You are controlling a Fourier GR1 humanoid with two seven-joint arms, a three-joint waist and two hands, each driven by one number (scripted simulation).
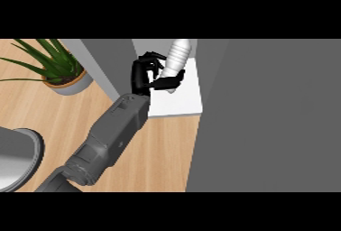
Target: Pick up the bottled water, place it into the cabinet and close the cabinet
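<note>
**Bottle held over the cabinet shelf**

Nearest the viewer, a grey pan or bowl [16,158] shows at the left edge, well apart from the fingers. One grey forearm [106,140] runs up from the lower left across the wooden counter [166,153]. From its place in the view it looks like the left arm, though that is a judgement; the other hand does not show.

At the end of the arm, the hand [143,74] is clenched around the bottle [177,56]. Its fingers [154,61] curl round the bottle's left side and the thumb [166,83] presses across the lower end. The bottle is pale and ribbed, tilted, with its top leaning away from the fingers toward the cabinet's back. It sits above the white shelf [177,101], which lies just below and right of the thumb. Whether it touches the shelf cannot be told.

Right of the fingers, the large grey door [266,117] stands open. A potted plant [57,72] sits far left of the fingers.

The bottle is probably light thin plastic, somewhat slippery and easily squeezed. The ribbed middle looks the best place to hold it, since the ridges resist sliding. Tall and narrow, it may tip when set down.
</note>
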